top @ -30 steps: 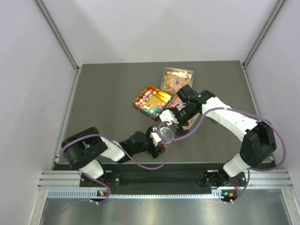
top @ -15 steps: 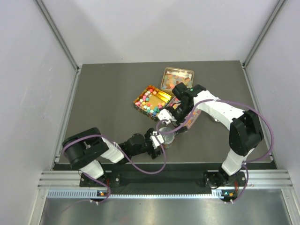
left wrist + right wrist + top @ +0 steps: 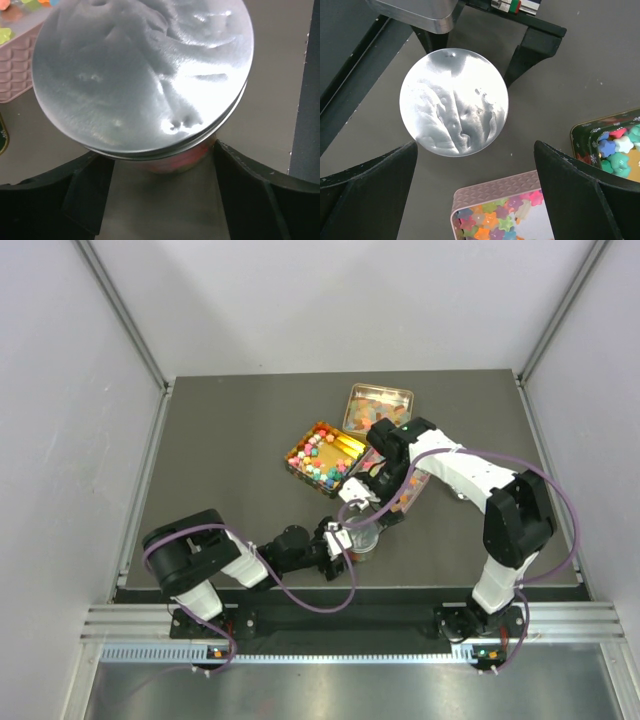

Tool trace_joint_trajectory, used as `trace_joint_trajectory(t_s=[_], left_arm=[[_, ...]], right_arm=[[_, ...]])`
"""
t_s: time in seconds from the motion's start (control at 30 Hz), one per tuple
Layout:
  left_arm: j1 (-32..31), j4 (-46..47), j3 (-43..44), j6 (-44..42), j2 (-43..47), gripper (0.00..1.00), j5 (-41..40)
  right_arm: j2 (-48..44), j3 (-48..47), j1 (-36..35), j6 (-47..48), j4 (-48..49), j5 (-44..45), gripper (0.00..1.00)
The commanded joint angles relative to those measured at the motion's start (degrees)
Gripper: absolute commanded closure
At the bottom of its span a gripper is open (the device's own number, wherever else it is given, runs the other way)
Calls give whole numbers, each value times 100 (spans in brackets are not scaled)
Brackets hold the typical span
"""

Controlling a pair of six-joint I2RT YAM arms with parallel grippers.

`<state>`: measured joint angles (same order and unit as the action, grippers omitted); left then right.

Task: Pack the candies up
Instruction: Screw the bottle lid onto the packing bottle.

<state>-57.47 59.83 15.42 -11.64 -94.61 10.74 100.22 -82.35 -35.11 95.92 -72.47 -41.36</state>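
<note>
Near the table's front edge we see the left gripper flanking a lidded jar, grip unclear, apparently to steady it, while the right gripper hangs wide open and empty above its lid; candies fill tins behind, toward the far edge; no writing is legible.

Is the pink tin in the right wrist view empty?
No, the pink tin holds many small star-shaped candies in pink, orange, green and yellow.
</note>
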Motion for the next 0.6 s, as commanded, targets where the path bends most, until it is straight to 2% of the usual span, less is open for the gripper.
trace_joint_trajectory(t_s=[0.0,0.03,0.1,0.17,0.37,0.57], left_arm=[[-45,240,127,170,-75,26,226],[-45,100,163,179,-84,35,261],[-45,20,259,284,-128,32,358],[-45,20,295,346,-198,1,419],[-45,81,383,531,-286,1,753],[-62,125,637,768,-567,1,762]], right_arm=[[-126,-106,-4,217,-224,-196,0],[-135,-71,-13,225,-233,-188,0],[-126,-36,-13,173,-146,-109,0],[-108,-10,-4,41,38,-30,0],[-91,52,-4,-196,233,102,0],[-126,210,-4,-548,505,111,0]])
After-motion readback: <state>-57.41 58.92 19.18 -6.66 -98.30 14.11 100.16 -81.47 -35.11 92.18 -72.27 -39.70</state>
